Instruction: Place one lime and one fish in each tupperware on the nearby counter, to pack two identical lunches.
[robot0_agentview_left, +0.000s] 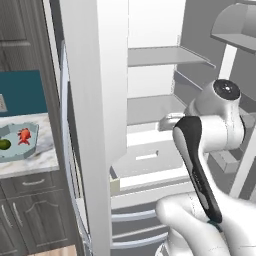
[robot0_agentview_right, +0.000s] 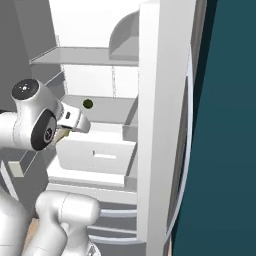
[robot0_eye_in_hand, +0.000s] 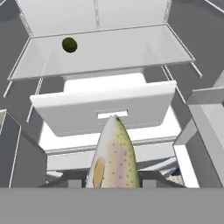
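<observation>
Left base view: The white arm (robot0_agentview_left: 210, 150) rises from the lower right and reaches into an open fridge (robot0_agentview_left: 150, 100) with bare grey shelves and a white drawer (robot0_agentview_left: 145, 157) low down. To the left of the fridge, a marble-look counter (robot0_agentview_left: 35, 160) sits over dark grey cabinets. On the counter rests a pale teal octagonal container (robot0_agentview_left: 20, 150). Inside it lie a dark green lime (robot0_agentview_left: 4, 144) at the left and a red-orange fish (robot0_agentview_left: 24, 135) just beside it, to the right. The gripper itself is hidden behind the arm's wrist here.

Right base view: The arm enters from the lower left, its hand pointed into the fridge interior. A second lime (robot0_agentview_right: 88, 104) rests on the middle shelf (robot0_agentview_right: 105, 107), toward the back. Something pale shows at the gripper (robot0_agentview_right: 62, 134), just over the near left corner of the white drawer; its shape is too small to tell from this side.

Hand view: A pale cream fish (robot0_eye_in_hand: 113, 155) with pink flanks and small dark spots stands up from the bottom centre, pinched between the fingers with its pointed end away from the camera. The jaws are pressed together on it. Beyond it lies the white drawer (robot0_eye_in_hand: 105, 109) with a slot handle. The second lime (robot0_eye_in_hand: 69, 44) sits on the glass shelf above, left of centre, well apart from the fish.
</observation>
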